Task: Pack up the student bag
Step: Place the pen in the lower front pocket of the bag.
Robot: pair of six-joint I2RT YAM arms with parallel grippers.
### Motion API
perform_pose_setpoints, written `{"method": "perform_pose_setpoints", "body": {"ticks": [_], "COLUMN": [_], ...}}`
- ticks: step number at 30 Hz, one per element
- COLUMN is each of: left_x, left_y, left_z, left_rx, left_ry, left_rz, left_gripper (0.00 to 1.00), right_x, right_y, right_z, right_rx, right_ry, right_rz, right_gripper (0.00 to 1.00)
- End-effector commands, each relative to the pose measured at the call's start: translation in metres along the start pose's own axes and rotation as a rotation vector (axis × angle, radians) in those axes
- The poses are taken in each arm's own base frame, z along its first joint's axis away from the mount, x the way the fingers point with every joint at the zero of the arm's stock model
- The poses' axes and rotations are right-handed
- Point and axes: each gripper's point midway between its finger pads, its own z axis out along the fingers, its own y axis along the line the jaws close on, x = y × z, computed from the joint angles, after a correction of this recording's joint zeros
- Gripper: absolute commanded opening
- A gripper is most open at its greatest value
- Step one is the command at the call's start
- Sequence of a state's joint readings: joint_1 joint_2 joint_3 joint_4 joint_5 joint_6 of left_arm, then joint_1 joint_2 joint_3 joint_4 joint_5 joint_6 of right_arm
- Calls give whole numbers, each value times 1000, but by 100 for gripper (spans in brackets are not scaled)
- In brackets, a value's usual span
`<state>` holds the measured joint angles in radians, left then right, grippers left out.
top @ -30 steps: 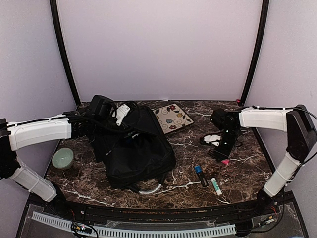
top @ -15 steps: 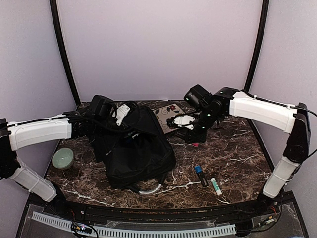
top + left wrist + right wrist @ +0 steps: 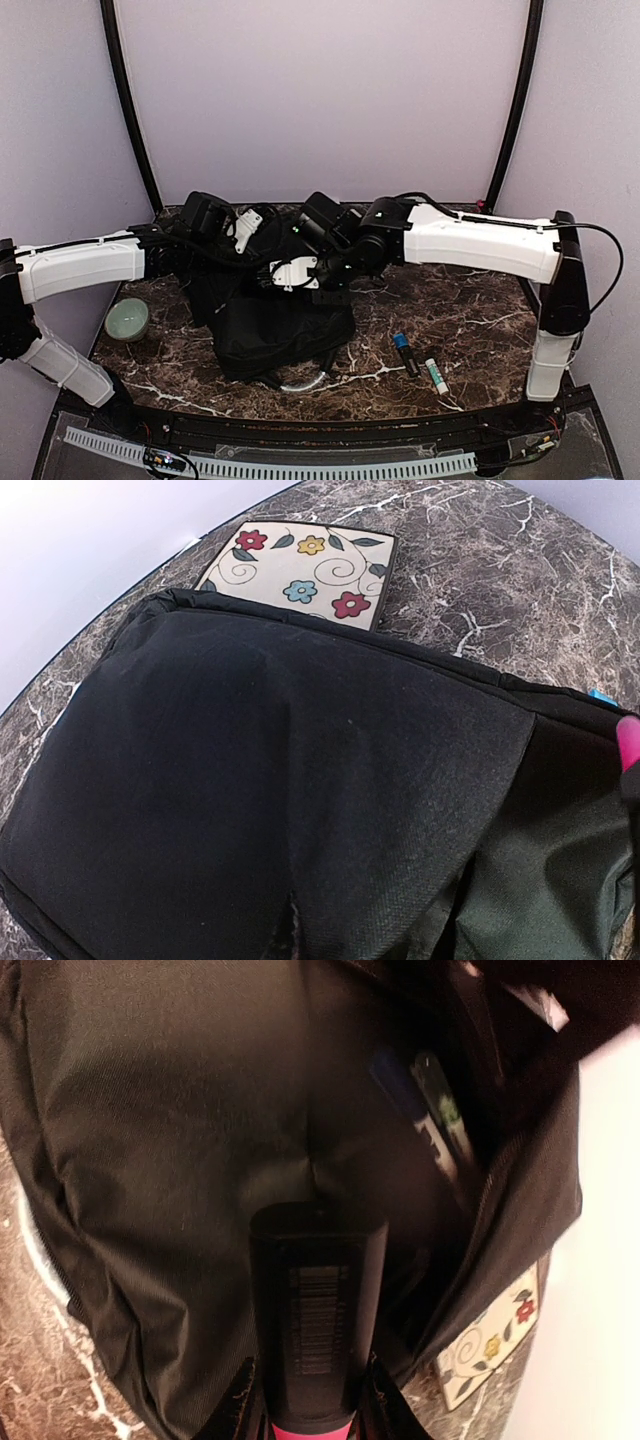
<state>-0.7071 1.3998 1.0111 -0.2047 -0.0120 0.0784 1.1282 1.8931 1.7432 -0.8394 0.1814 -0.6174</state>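
The student bag (image 3: 285,325) is a large black backpack lying left of centre, its top edge lifted. My left gripper (image 3: 256,262) is shut on that raised fabric; in the left wrist view the bag (image 3: 250,780) fills the frame and hides the fingers. My right gripper (image 3: 305,280) hovers over the bag's mouth, shut on a black marker with a pink end (image 3: 318,1300). Its fingers (image 3: 238,1405) press the marker's sides, and the tip points into the dark lining (image 3: 150,1110). Two pens (image 3: 430,1110) lie inside the bag. The marker's pink end (image 3: 628,742) shows at the right edge of the left wrist view.
A flowered flat case (image 3: 300,565) lies behind the bag on the marble top. A pale green bowl (image 3: 127,320) sits at the left. A blue-capped marker (image 3: 405,353) and a white stick with a green cap (image 3: 436,375) lie right of the bag.
My right arm has swung from the right side of the table leftward, carrying the marker over the bag's mouth. The left arm and bag have stayed put.
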Motion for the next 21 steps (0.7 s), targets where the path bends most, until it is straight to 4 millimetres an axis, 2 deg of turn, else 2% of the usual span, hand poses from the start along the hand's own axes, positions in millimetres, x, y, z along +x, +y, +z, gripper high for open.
{"method": "perform_pose_setpoints", "body": {"ticks": [1, 4, 9, 12, 21], "left_x": [-56, -56, -57, -58, -62], "left_y": [-4, -5, -6, -6, -2], "left_z": [-23, -22, -23, -26, -31], "left_rx": [33, 34, 46, 42, 24], "left_ry": [-182, -183, -185, -193, -209], "left_rz": [-17, -17, -20, -19, -18], "left_gripper": [0, 0, 0, 0, 0], "right_x": [-34, -48, -55, -52, -36], "right_y": [-19, -19, -15, -15, -39], "right_z": [7, 18, 50, 65, 101], "right_rx": [148, 174, 244, 299, 545], "right_ry": [-36, -45, -12, 15, 139], "right_rz": [-62, -87, -161, -204, -342], "right_gripper": [20, 20, 20, 19, 18]}}
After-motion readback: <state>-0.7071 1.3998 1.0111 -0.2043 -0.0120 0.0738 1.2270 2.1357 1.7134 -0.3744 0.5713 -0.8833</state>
